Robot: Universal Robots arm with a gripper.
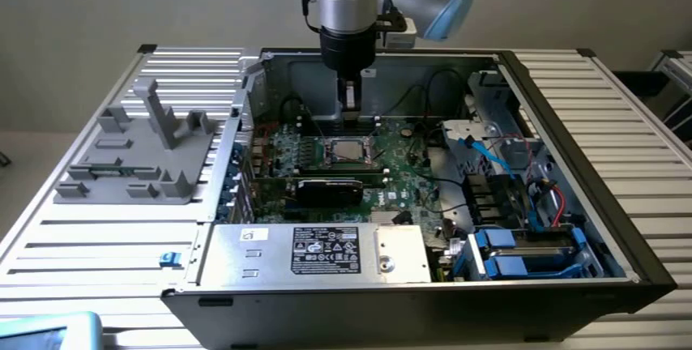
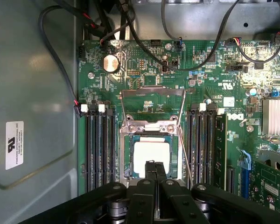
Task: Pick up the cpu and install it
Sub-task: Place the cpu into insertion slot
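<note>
In the open computer case (image 1: pixel 297 70), behind the labelled silver box (image 1: pixel 324 251) at its near edge, the cpu (image 2: pixel 151 156) lies flat in the socket (image 2: pixel 127 158). The load frame (image 2: pixel 151 91) stands lifted, leaving the seat free. Over the cpu's edge the tool (image 2: pixel 155 164) has its fingers pressed together and seems to hold nothing.

An open computer case (image 1: pixel 562 123) sits on a slatted metal table (image 1: pixel 633 107), its green motherboard (image 1: pixel 406 164) crossed by black cables (image 2: pixel 196 69), with a silver labelled box (image 1: pixel 400 253) along its front, blue drive caddies (image 1: pixel 508 265) beside that, and a grey plastic fixture (image 1: pixel 141 155) at the exterior view's left.
</note>
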